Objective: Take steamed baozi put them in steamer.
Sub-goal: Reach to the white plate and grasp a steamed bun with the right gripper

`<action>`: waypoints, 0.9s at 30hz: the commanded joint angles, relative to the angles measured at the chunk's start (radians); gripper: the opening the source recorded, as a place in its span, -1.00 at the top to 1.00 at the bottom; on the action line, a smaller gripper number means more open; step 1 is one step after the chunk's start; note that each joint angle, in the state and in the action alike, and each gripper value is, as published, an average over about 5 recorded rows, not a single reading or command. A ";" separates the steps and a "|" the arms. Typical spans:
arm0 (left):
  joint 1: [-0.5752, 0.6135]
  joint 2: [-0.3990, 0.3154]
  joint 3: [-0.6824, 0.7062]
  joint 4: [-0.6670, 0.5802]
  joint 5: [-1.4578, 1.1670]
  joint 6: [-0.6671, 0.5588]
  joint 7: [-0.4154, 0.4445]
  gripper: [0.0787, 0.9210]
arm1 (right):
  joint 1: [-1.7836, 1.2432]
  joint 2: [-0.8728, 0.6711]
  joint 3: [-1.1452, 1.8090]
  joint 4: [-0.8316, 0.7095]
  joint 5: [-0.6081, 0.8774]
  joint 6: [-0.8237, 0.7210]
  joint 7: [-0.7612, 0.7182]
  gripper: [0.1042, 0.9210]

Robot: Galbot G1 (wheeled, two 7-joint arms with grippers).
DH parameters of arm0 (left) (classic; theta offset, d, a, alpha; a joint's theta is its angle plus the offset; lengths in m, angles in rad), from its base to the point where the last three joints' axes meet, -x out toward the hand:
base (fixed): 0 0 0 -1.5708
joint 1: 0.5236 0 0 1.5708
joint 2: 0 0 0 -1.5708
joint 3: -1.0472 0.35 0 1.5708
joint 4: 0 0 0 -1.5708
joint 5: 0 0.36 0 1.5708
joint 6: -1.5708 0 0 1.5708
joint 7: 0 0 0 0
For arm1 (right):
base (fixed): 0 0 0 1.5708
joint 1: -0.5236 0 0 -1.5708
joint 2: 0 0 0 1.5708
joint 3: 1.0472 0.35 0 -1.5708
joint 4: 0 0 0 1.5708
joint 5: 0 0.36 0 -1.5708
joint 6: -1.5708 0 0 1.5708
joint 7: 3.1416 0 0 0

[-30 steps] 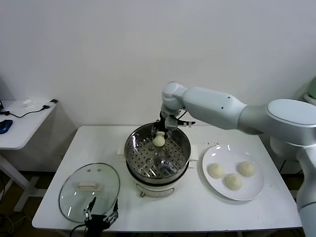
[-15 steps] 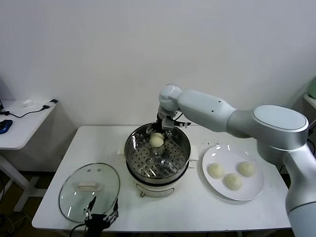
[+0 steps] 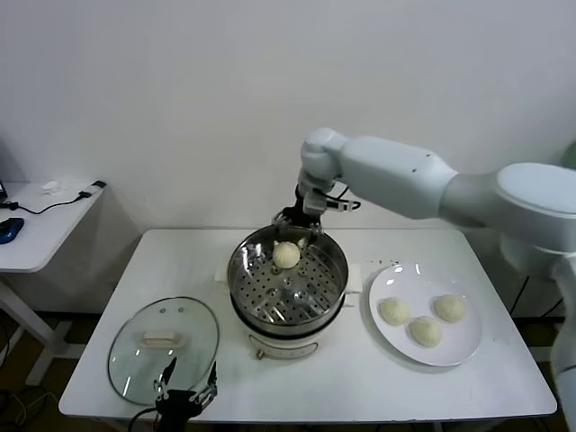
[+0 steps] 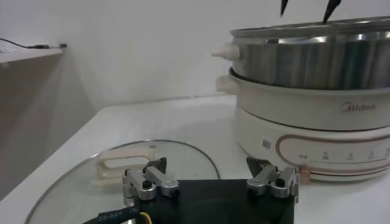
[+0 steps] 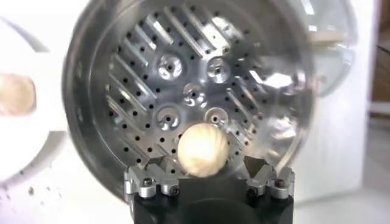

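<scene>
One cream-white baozi lies free on the perforated floor of the shiny steel steamer, toward its back wall. My right gripper hangs open just above and behind it, over the steamer's rim. In the right wrist view the baozi shows between the spread fingers of that gripper, below them on the steamer floor. Three more baozi rest on the white plate to the right. My left gripper is parked open at the table's front edge.
A round glass lid with a white handle lies flat left of the steamer, right before the left gripper. The steamer stands on a white electric pot base. A small side table stands off to the far left.
My right gripper has opened and let go of the baozi, which now rests on the steamer floor. The gripper has risen a little above the rim. The left arm has not moved.
</scene>
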 commanded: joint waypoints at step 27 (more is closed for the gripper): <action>-0.007 -0.021 -0.016 -0.016 -0.002 0.001 -0.006 -0.77 | -0.136 -0.593 -0.283 0.381 0.343 -0.964 0.254 -0.76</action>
